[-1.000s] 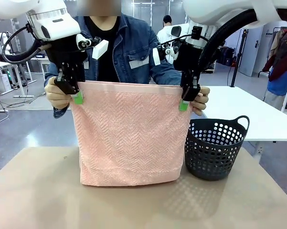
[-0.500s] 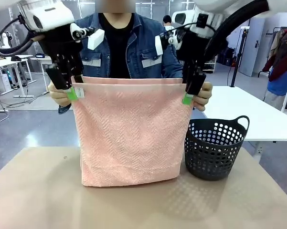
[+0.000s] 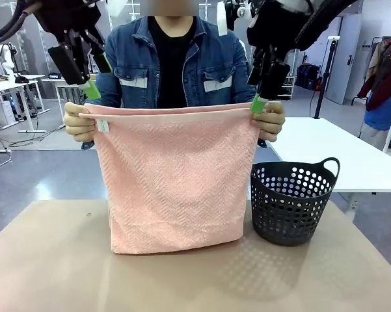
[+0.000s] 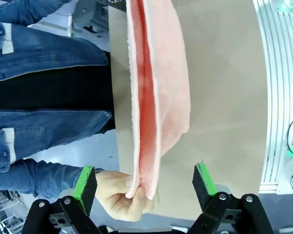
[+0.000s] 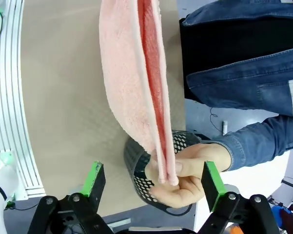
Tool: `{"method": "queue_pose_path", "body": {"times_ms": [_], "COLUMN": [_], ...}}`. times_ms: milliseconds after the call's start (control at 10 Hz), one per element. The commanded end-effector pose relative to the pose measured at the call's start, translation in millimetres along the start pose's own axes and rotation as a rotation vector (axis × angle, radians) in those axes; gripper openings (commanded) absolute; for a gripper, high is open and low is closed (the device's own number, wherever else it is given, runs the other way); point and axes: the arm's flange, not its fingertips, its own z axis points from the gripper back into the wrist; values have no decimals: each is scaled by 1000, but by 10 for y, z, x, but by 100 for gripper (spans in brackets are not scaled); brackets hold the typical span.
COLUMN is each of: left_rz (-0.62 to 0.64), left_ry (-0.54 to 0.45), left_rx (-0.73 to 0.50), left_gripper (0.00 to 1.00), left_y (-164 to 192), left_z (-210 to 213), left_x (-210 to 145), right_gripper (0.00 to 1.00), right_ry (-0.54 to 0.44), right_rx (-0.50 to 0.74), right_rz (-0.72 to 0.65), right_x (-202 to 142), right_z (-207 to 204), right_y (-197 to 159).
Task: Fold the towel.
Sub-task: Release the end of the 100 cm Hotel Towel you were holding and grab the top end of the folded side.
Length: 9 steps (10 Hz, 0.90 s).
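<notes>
A: Towel (image 3: 175, 182) whereabouts?
B: Hanging doubled from the person's hands (image 3: 78, 122), lower edge on the worktop (image 3: 52, 273), beside the basket (image 3: 293, 201). My left gripper (image 4: 144, 168) and right gripper (image 5: 152, 165) gape empty above its top corners.

A person holds the towel (image 3: 175, 175) up by its top corners, bottom edge on the tabletop (image 3: 52, 266), a dark basket (image 3: 293, 201) just right. The left gripper (image 3: 88, 88) and right gripper (image 3: 259, 101) hang just above those corners.
</notes>
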Motion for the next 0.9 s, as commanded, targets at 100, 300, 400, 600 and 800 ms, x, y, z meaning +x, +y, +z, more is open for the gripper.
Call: {"method": "queue_pose_path", "body": {"times_ms": [100,300,400,600,800], "left_rz": [17,13,12,15,30], "left_ry": [9,24,32,45,52], "left_rx": [22,8,-5,-27,-60], "left_gripper": [100,100,100,100,100], "left_y": [93,159,178,219,270], "left_z": [-140,-216,-272,-387,-553], "left_x": [13,37,42,26,-12], "right_gripper": [100,100,100,100,100], "right_ry": [14,21,31,48,65], "right_rx": [-8,3,12,39,77], "right_rz": [22,38,44,51,54], "right_x": [65,144,188,245,284], "right_z": [-130,-169,-219,-341,-454], "right_y": [-92,-200,-242,-357,-399]}}
